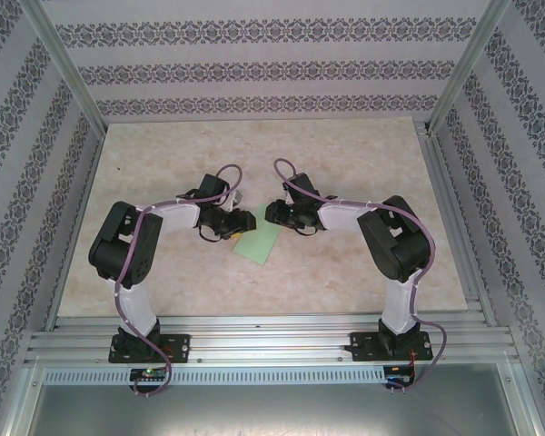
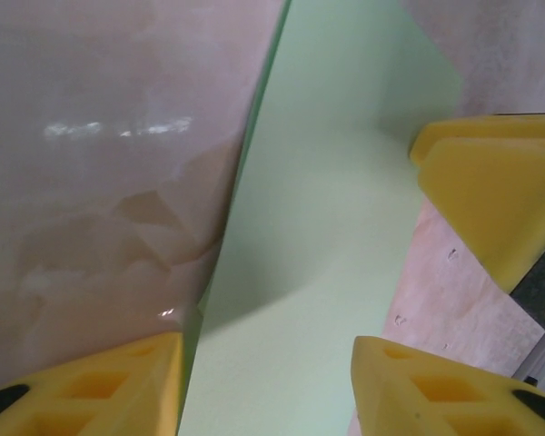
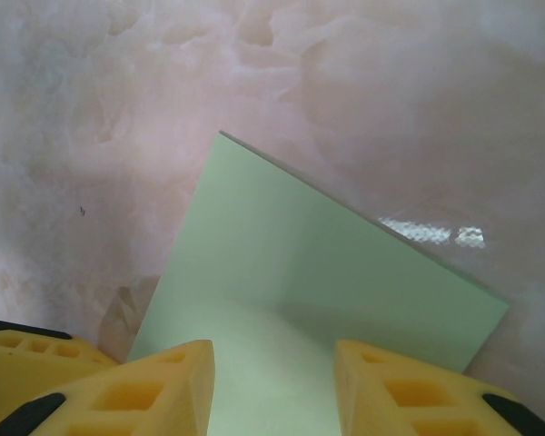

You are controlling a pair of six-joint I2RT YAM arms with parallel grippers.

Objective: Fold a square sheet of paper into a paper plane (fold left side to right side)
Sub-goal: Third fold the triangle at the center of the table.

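Flat matte lt-green paper sheet [image 1: 257,243] on marbled tbl [image 1: 345,272].

**Green sheet flat on the bench**

The sheet of paper [image 1: 257,242] is thin, pale green and matte, with straight edges and sharp corners. It lies flat on the marbled bench [image 1: 345,154], near the middle and somewhat toward the near side. It is turned askew to the bench's edges. From above it looks longer than wide. Its upper face is smooth and plain.

Bright, diffuse light; glare streaks on the table [image 2: 118,129] ahead of the left gripper [image 2: 265,363]; soft shadow on the sheet of paper [image 2: 300,272] between its fingers [image 2: 427,386].
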